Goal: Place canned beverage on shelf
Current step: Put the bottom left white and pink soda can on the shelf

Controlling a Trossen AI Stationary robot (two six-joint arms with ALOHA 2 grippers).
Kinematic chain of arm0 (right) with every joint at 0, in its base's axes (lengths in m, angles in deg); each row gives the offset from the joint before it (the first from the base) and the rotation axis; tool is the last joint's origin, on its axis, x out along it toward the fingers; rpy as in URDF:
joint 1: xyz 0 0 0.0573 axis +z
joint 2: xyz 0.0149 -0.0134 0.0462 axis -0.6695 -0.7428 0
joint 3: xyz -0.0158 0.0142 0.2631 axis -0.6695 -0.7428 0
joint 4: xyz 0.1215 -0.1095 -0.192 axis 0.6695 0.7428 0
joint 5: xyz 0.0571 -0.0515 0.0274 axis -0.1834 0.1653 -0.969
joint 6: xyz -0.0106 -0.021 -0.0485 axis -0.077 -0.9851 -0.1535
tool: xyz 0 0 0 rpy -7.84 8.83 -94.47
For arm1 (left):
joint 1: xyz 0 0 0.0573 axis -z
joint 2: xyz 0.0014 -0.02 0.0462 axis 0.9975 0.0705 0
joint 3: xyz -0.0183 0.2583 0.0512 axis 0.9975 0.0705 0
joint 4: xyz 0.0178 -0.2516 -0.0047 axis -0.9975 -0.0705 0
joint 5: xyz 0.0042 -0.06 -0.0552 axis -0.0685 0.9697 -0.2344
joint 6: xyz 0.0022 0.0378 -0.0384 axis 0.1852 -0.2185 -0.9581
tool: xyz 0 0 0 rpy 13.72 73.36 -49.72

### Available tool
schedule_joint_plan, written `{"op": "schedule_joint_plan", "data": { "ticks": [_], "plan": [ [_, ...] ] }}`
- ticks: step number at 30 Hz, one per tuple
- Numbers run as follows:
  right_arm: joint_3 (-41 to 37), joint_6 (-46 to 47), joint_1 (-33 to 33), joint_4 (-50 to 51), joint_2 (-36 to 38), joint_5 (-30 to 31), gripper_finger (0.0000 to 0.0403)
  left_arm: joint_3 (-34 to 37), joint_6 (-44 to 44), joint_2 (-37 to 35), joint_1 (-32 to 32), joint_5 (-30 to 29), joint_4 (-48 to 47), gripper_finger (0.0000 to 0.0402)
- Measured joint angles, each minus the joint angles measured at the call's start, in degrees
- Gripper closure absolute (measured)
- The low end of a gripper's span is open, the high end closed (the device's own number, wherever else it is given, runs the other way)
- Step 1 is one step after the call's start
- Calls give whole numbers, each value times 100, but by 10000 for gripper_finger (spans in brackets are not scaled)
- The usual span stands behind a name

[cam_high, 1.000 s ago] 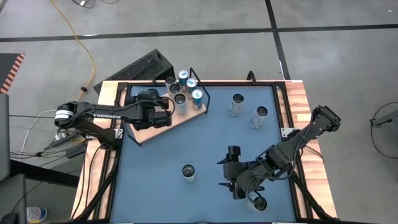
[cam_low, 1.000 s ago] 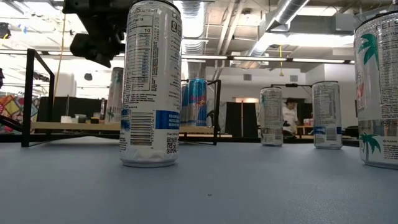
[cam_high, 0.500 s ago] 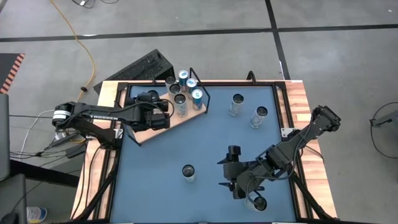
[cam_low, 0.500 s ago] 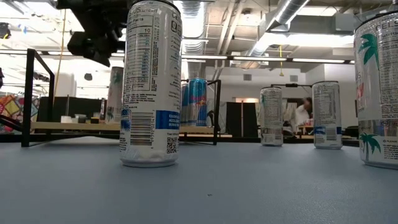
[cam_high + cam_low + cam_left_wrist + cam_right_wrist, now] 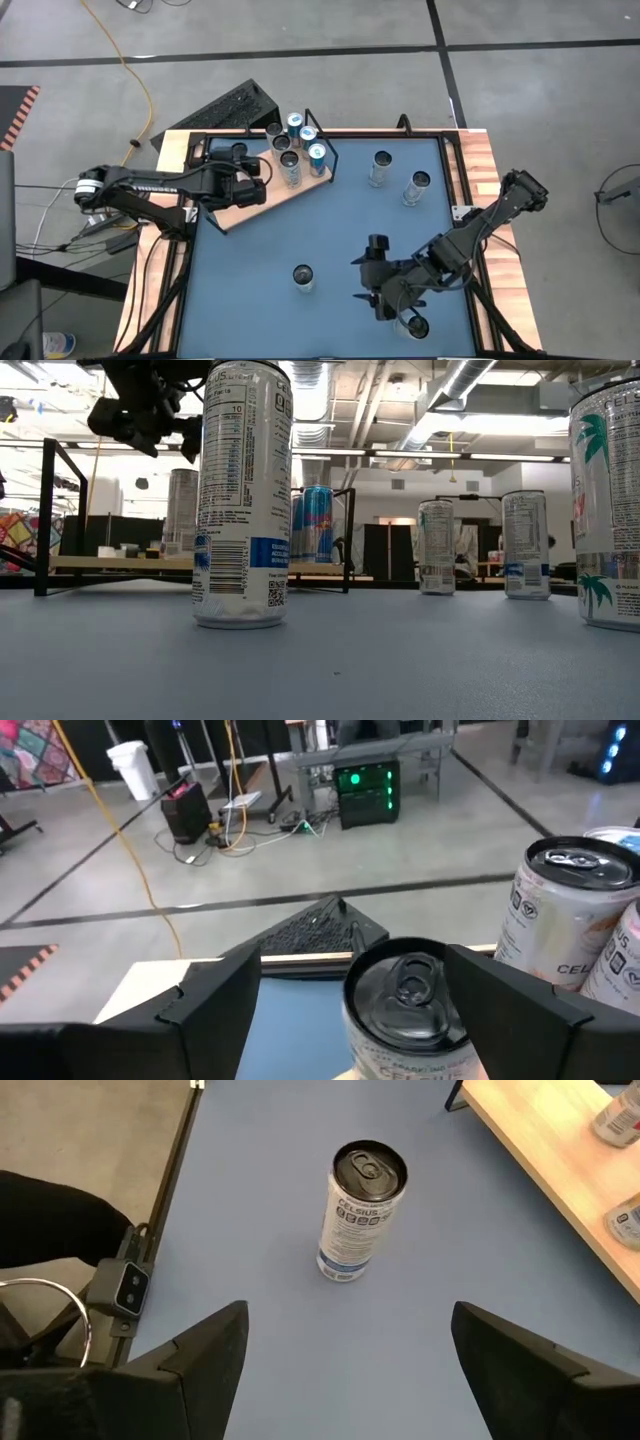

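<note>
Since a second ago my left gripper has backed toward frame left, fingers apart, off the can now standing on the shelf at upper left. My right gripper hangs open, lower right.

The floor is grey concrete crossed by dark tape lines. A yellow cable runs across it beside a black wedge-shaped box. Overhead, exposed silver ducts and pipes span the ceiling. A white bin and a green-lit computer case stand on the floor.
</note>
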Motion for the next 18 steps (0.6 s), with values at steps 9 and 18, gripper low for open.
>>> {"op": "schedule_joint_plan", "data": {
  "ticks": [9, 18],
  "plan": [
    [0, 46, 0, 1, 0, 0, 69, 1006, -1658, -15, 457, -474, 162, 99],
    [0, -20, -4, 2, 0, 0, 69, 1333, -1773, -17, 532, -723, 271, 99]
  ]
}}
